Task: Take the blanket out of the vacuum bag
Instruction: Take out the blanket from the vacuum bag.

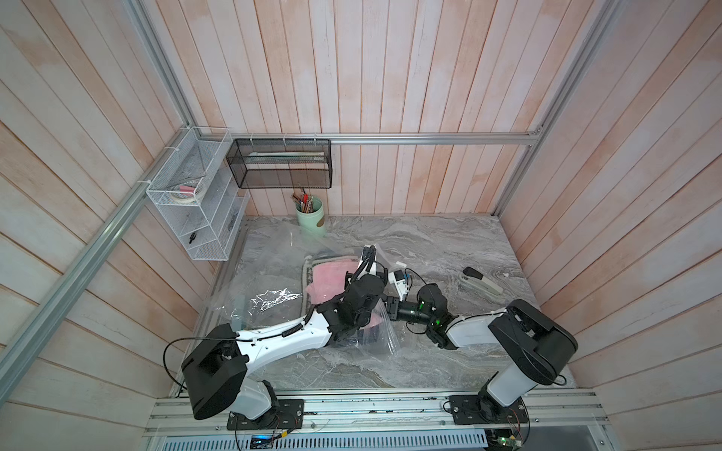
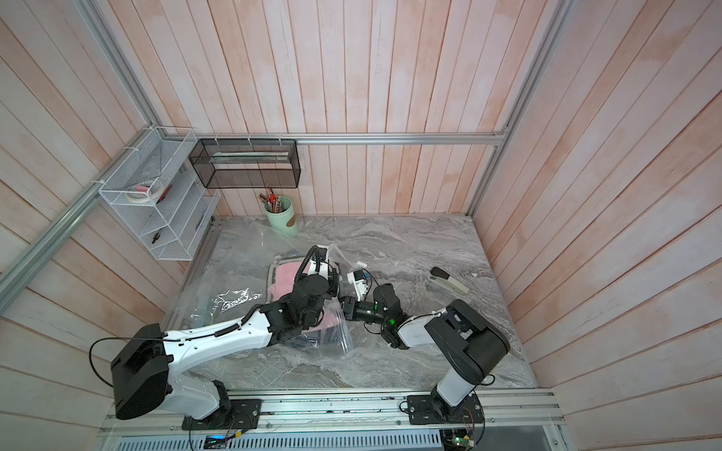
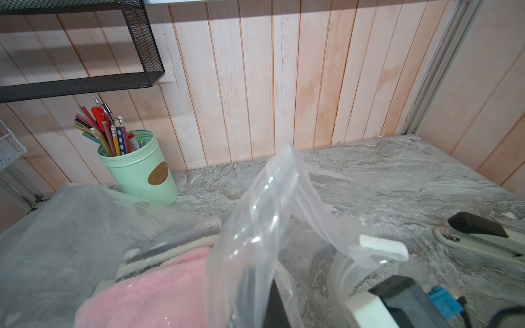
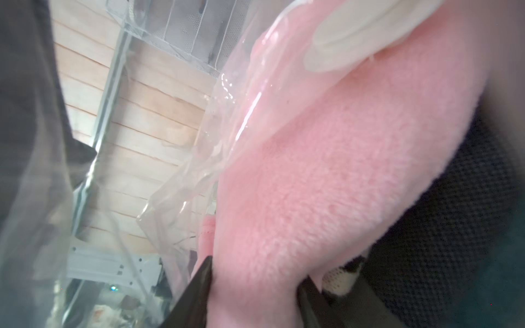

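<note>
Blanket [image 1: 327,274], pink and fluffy, lies in the clear vacuum bag [image 1: 269,298] on the left half of the marble table [image 1: 437,242], with both grippers at the bag's mouth.

The left gripper [image 3: 274,301] is clamped on the bag's upper flap and holds it up, so the raised film and its white zip slider [image 3: 383,247] hang across the left wrist view. The right gripper [image 4: 255,289] reaches in under that flap, its two dark fingers [image 4: 205,281] pressed on either side of a fold of the blanket. A striped knit textile [image 3: 170,247] lies against the blanket inside the bag. In both top views the left arm's wrist hides the mouth. A mint pencil cup [image 1: 311,218] stands just behind the bag, and a stapler [image 1: 483,281] lies well apart to the right.
</note>
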`<state>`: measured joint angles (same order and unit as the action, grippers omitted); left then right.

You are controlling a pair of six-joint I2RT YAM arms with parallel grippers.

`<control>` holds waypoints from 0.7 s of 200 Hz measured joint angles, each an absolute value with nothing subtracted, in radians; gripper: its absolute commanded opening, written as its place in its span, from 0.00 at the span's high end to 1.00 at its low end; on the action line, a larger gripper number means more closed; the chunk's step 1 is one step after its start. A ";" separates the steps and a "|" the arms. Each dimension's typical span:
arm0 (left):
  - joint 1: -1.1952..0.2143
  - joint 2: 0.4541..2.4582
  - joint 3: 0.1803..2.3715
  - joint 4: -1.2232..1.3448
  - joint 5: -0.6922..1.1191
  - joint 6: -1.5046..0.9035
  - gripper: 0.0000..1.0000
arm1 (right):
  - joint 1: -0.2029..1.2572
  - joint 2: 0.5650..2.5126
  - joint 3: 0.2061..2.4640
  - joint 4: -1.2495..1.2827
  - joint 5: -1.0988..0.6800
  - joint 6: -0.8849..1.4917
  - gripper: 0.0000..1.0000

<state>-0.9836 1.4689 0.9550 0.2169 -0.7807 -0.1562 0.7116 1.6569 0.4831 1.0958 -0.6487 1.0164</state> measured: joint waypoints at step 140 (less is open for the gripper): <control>-0.970 1.432 0.882 0.278 -0.812 -0.130 1.00 | 0.631 1.178 0.403 0.782 -0.643 1.031 1.00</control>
<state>-0.9703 1.4319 0.8822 0.2783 -0.8124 -0.1299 0.6312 1.1782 0.4026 0.7818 -0.6430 1.0306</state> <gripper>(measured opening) 0.045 0.062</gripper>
